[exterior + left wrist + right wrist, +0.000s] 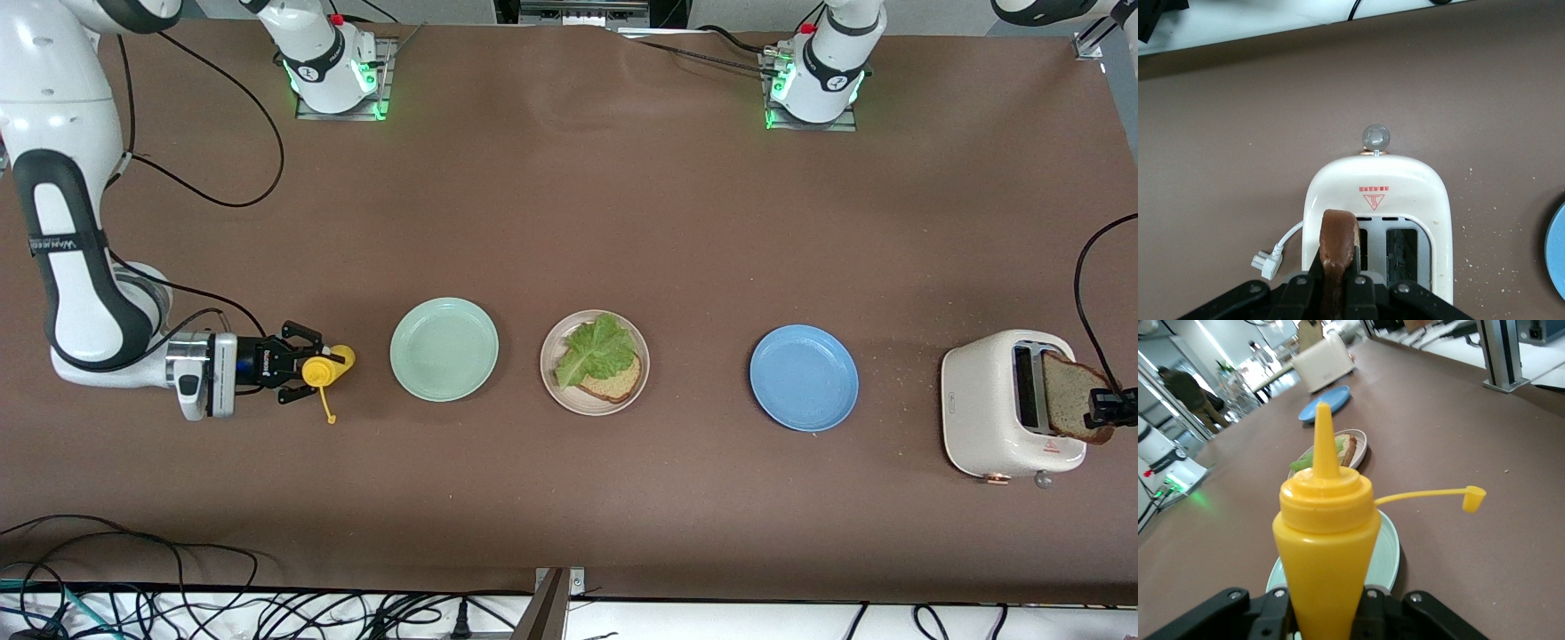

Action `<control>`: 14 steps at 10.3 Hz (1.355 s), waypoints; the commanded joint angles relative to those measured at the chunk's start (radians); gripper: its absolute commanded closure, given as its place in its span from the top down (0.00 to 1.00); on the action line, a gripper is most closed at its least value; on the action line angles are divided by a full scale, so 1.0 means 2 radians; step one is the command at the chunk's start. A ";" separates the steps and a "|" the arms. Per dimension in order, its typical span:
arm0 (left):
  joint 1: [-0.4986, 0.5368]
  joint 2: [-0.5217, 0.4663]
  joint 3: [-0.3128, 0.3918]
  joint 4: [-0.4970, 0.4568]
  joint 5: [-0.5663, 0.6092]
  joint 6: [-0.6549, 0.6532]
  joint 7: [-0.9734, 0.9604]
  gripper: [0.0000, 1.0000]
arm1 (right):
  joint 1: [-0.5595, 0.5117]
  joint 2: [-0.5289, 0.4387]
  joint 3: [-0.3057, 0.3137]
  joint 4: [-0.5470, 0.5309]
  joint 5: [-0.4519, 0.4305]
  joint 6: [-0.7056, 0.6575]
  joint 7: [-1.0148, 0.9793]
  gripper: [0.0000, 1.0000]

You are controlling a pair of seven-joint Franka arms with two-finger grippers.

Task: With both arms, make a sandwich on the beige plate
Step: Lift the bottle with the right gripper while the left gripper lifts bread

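On the beige plate (553,384), mid-table, lies a bread slice (620,384) with a green lettuce leaf (596,348) over most of it. A second brown-crusted slice (1069,397) sticks up out of a slot of the white toaster (982,418) at the left arm's end. My left gripper (1105,409) is shut on that slice (1339,241), over the toaster (1405,183). At the right arm's end my right gripper (307,367) is shut on a yellow squeeze bottle (322,366), nozzle pointing up. The bottle (1327,533) fills the right wrist view.
A mint-green plate (444,348) lies between the bottle and the beige plate. A blue plate (804,378) lies between the beige plate and the toaster. The bottle's tethered cap (1473,499) hangs loose. The toaster's white plug (1267,262) rests on the table beside it.
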 commanded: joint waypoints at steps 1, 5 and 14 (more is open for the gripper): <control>0.000 -0.044 -0.002 -0.006 -0.013 -0.050 0.010 0.00 | 0.055 -0.044 -0.002 -0.007 -0.057 0.063 0.096 0.00; -0.001 -0.094 -0.010 -0.005 -0.014 -0.112 0.010 0.00 | 0.134 -0.060 -0.002 0.003 -0.235 0.155 0.255 0.00; -0.004 -0.134 -0.068 -0.005 -0.082 -0.186 -0.156 0.00 | 0.355 -0.052 -0.004 0.055 -0.729 0.119 0.616 0.00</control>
